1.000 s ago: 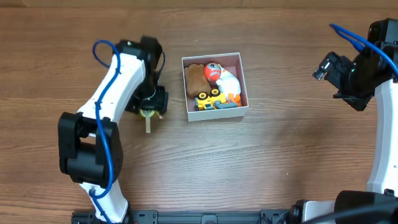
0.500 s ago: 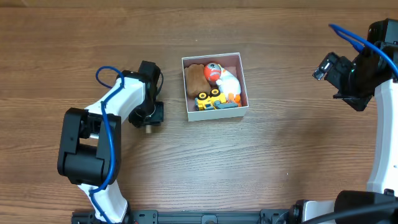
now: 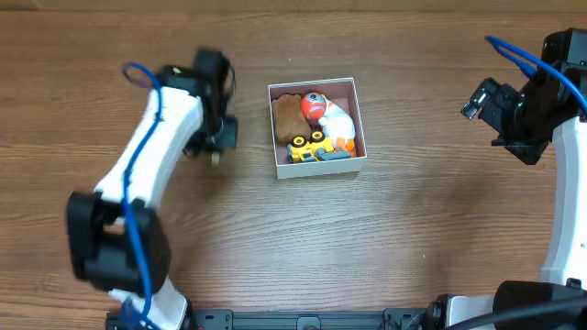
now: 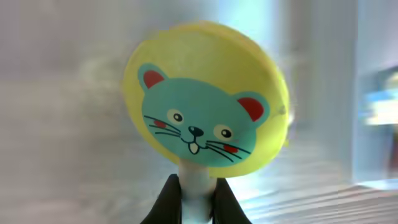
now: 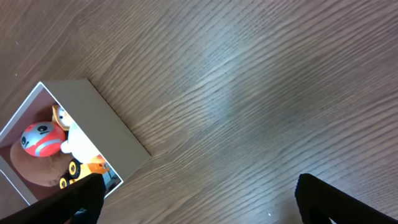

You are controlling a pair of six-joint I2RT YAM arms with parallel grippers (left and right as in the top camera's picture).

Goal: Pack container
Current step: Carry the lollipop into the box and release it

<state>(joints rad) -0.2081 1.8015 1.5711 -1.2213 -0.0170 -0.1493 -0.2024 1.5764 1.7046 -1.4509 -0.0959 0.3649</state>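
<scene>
The left arm reaches from its base at the near edge of the worktop up and forward in a long slant. Its wrist is bent down so that the left gripper points at the wood; the arm is blurred in the overhead view. In the left wrist view the left gripper is closed tight on the white stem of a yellow disc toy. The disc is held flat beyond the fingers and shows a teal whiskered animal face with red ears.

The container sits on the worktop near this gripper, off to its right and not touching it. Inside lie a brown plush, a red ball with a face, a white toy and a yellow vehicle, packed close together.

The right arm stands tall at the right edge, its wrist folded inward. The right gripper is spread wide with nothing in it, over bare wood. The container lies well to its left.
</scene>
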